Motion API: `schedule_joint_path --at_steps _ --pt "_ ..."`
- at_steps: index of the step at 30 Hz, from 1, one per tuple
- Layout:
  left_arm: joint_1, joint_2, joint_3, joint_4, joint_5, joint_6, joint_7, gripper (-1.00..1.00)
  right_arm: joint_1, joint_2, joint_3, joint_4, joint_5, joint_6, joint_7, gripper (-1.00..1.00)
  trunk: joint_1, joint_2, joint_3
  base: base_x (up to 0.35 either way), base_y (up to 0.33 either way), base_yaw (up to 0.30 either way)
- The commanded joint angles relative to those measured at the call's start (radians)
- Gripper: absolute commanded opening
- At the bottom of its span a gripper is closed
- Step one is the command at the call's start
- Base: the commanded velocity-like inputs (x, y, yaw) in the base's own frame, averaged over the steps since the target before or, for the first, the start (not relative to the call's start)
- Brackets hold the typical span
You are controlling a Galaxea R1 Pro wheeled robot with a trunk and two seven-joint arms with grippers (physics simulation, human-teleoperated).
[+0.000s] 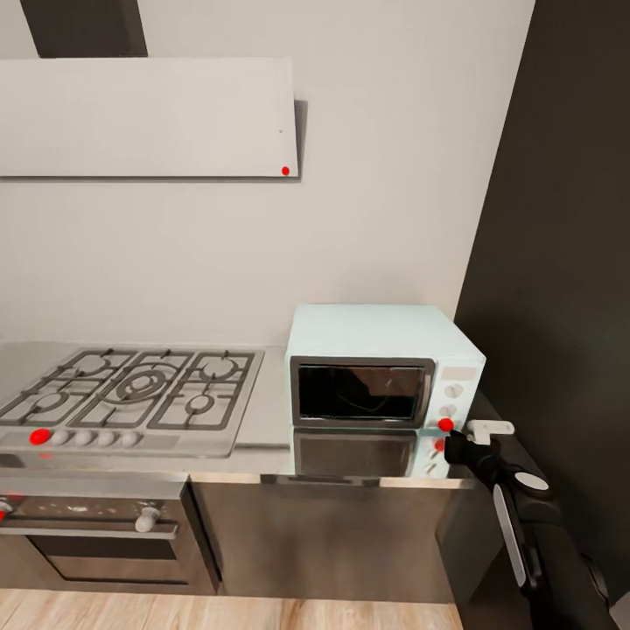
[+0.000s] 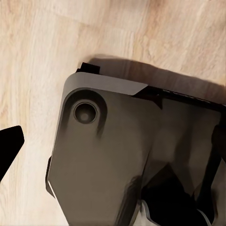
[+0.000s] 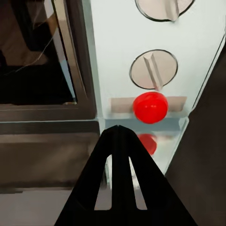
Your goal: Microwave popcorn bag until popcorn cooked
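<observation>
The pale blue microwave [image 1: 376, 337] stands on the grey countertop [image 1: 262, 424] with its dark glass door [image 1: 359, 391] closed. My right gripper [image 1: 455, 446] is shut with nothing held, its tip just below the red button [image 1: 445, 424] at the foot of the side panel. In the right wrist view the closed fingertips [image 3: 117, 141] point at that red button [image 3: 149, 107], under a round knob [image 3: 153, 69]. The popcorn and its bag are out of view. One dark finger [image 2: 9, 146] of my left gripper hangs over the wooden floor.
A gas hob [image 1: 131, 389] lies left of the microwave, with a built-in oven [image 1: 87, 534] beneath and a grey hood [image 1: 149, 118] above. A tall dark panel [image 1: 560, 262] rises right beside the microwave. My own base [image 2: 103, 155] sits on the floor.
</observation>
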Motion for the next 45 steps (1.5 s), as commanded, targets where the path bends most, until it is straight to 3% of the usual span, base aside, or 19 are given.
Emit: schedule_joint_path --at_steps 1,23,31,41,45 --pt "-0.001 0.000 -0.008 0.000 0.010 0.002 0.000 1.00 -0.001 0.000 -0.002 -0.001 0.010 0.004 0.010 -1.00 0.000 -0.001 -0.002 0.042 0.000 0.000" --pt "-0.001 0.000 -0.008 0.000 0.010 0.002 0.000 1.00 -0.001 -0.006 -0.003 -0.001 0.011 0.004 0.009 -1.00 0.000 -0.001 -0.002 0.003 -0.058 0.000" --pt "-0.001 0.000 -0.008 0.000 0.010 0.003 0.000 1.00 -0.001 -0.005 -0.002 0.000 0.009 0.004 -0.034 -1.00 0.000 -0.001 -0.002 0.020 -0.002 0.000" --pt "-0.001 0.001 -0.008 0.000 0.010 0.003 0.000 1.00 -0.001 -0.002 0.001 0.014 0.008 0.004 -0.038 -1.00 0.000 -0.001 -0.002 0.122 0.000 0.000" --pt "-0.001 0.001 -0.008 0.000 0.010 0.003 0.000 1.00 -0.001 -0.004 -0.001 0.063 0.012 0.003 -0.039 -1.00 0.000 -0.001 -0.002 0.015 0.000 0.000"
